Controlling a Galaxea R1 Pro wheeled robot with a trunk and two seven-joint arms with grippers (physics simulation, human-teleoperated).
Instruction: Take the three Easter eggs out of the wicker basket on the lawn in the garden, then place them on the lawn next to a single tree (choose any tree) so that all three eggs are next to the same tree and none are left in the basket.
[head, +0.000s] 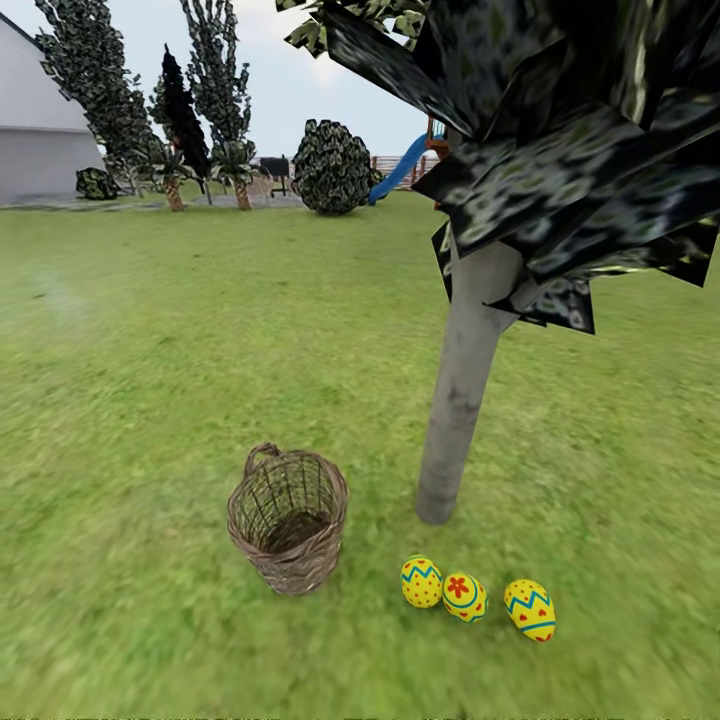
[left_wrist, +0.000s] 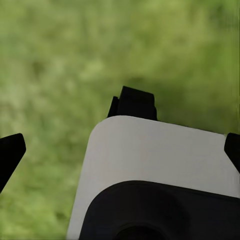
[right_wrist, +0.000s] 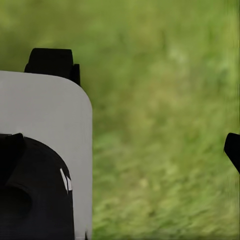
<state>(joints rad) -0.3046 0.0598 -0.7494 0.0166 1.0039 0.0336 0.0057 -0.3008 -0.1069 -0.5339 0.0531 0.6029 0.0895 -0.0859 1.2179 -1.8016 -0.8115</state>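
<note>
A simulated garden is shown: a wide lawn (head: 200, 350) of mottled green grass is ringed by trees and a rounded bush (head: 333, 167). A grey house wall (head: 35, 140), a blue slide (head: 400, 168) and a slatted fence (head: 395, 165) are seen behind.

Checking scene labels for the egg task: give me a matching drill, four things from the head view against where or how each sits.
Things:
1. small round brown wicker basket
2. yellow egg with a red flower
3. pale grey-beige tree trunk
4. blue slide

Places or states:
A. far across the lawn, beside a rounded bush
B. middle of a row of three eggs on the grass
C. rises just behind the eggs, under dark foliage
D. upright on the grass with no egg visible inside, left of the eggs

Pairs: 1-D, 2-B, 3-C, 4-A
</note>
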